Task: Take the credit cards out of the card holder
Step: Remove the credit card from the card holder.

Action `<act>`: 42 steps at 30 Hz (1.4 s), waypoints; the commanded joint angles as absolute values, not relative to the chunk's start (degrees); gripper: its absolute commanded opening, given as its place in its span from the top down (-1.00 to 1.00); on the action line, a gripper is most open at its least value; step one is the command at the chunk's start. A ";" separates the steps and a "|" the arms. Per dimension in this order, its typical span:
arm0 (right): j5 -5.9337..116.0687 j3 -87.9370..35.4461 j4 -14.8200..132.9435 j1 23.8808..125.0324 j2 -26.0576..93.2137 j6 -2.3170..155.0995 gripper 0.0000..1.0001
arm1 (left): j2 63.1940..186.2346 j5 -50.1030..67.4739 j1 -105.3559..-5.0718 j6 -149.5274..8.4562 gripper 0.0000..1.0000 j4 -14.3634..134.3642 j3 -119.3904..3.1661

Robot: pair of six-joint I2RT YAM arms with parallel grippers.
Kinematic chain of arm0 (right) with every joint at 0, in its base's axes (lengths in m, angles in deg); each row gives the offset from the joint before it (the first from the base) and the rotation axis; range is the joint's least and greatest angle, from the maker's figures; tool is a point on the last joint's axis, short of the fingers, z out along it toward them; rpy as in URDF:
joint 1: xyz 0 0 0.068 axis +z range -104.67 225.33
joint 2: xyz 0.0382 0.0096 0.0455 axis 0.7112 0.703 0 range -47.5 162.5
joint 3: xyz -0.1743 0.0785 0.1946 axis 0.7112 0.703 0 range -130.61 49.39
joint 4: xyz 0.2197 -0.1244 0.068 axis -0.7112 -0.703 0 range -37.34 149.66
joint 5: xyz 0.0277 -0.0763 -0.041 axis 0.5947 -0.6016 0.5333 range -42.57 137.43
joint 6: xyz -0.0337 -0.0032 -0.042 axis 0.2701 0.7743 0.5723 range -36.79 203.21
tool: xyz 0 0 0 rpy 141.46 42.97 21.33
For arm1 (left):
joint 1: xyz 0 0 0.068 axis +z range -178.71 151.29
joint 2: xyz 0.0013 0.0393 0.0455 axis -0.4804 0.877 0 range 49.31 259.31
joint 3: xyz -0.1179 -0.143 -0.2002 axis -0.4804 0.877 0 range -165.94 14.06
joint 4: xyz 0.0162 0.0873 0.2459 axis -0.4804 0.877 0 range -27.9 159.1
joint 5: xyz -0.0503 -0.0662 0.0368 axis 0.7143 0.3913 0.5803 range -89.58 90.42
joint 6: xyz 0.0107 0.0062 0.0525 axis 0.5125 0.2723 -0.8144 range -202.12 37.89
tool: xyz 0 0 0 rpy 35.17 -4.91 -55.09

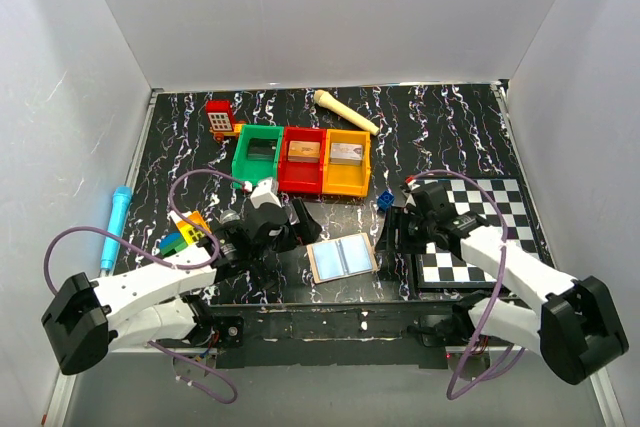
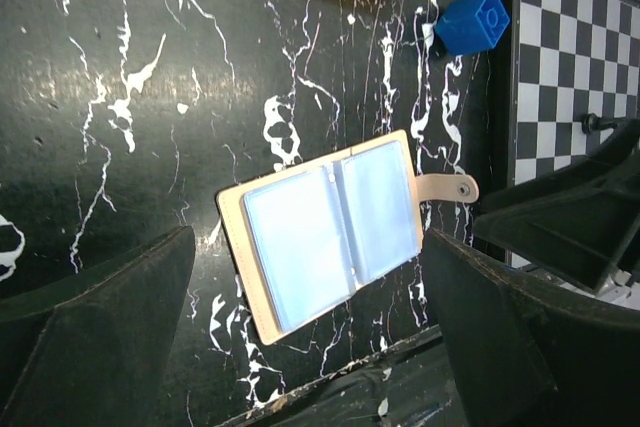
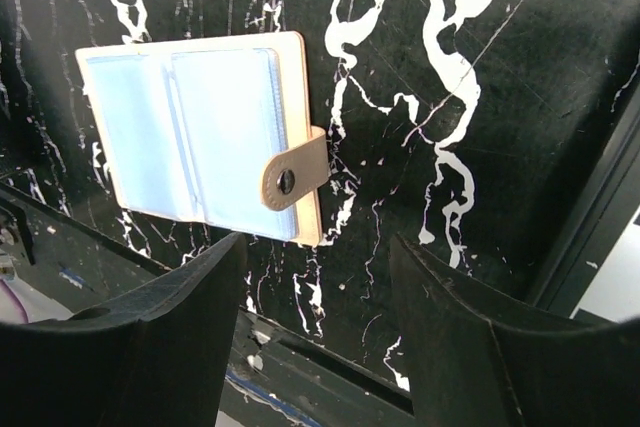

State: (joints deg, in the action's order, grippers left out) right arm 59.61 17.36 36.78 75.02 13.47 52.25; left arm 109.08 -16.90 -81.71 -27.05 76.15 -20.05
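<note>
Fingers (image 2: 100, 327) gape beside open card holder (image 2: 330, 232), its contents unclear.

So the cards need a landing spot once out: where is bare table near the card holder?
Bare marbled table lies between the card holder and the orange bin, and beyond the chequered board. The left end effector and right end effector crowd its sides.

light: bright, even | glare: faint on table (image 2: 110, 77) (left wrist) | focus: sharp
</note>
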 commanded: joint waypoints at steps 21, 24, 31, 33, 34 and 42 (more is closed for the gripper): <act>58.76 8.87 40.50 77.06 28.88 54.73 -0.20 | 104.94 -10.39 -81.98 -27.18 -0.87 71.25 -13.72; 59.03 8.96 40.32 77.50 27.47 55.25 -0.24 | 105.29 -10.30 -81.98 -27.45 -0.87 70.81 -13.80; 56.49 9.14 37.78 81.27 23.08 56.31 -0.41 | 105.82 -10.04 -81.98 -28.06 -0.88 70.02 -13.45; 54.82 8.26 37.16 81.80 23.68 56.49 -0.42 | 106.08 -9.95 -81.98 -28.06 -0.88 69.58 -13.28; 54.03 7.47 36.46 81.89 24.65 56.66 -0.42 | 106.35 -9.77 -81.98 -27.98 -0.88 69.40 -13.28; 47.69 2.99 34.08 81.98 32.29 57.63 -0.14 | 106.70 -9.24 -81.98 -27.89 -0.86 69.49 -13.45</act>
State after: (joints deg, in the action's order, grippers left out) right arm 51.74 6.10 35.80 81.84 29.99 56.49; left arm 107.39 -9.58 -81.73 -27.13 70.16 -13.67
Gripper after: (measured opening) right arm 0.614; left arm 0.937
